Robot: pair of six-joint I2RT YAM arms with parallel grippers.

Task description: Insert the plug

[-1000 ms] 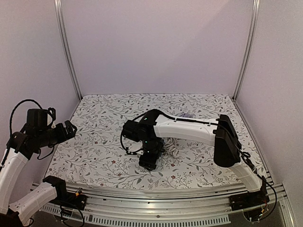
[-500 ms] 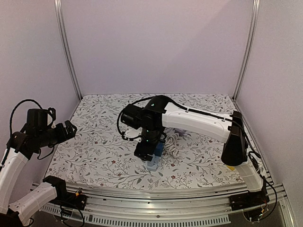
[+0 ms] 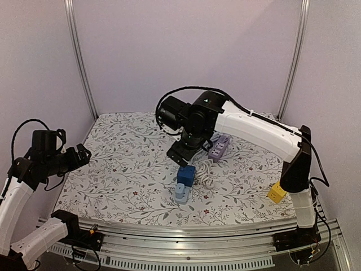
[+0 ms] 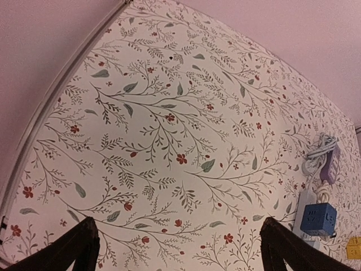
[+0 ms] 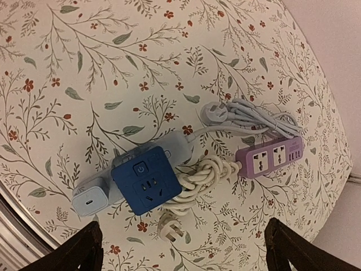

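Note:
A blue cube socket point(image 3: 185, 175) sits plugged on top of a pale grey power strip point(image 3: 181, 195) at the table's front middle. In the right wrist view the cube point(image 5: 146, 179) faces up on the strip point(image 5: 189, 141), with a white charger point(image 5: 87, 202) at the strip's end. A loose white plug point(image 5: 169, 227) lies beside a knotted white cable point(image 5: 206, 172). My right gripper point(image 3: 181, 153) hangs open and empty above and behind the cube point(image 5: 181, 243). My left gripper point(image 3: 84, 153) is open and empty at the far left point(image 4: 179, 237).
A purple power strip point(image 3: 219, 148) with its coiled cable and plug point(image 5: 214, 113) lies behind the cube; it also shows in the left wrist view point(image 4: 329, 168). A small yellow block point(image 3: 276, 193) sits near the right arm. Walls and rails bound the table.
My right arm has risen up and back from the strip, leaving the blue cube standing on it and uncovering the purple strip. The left arm has not moved.

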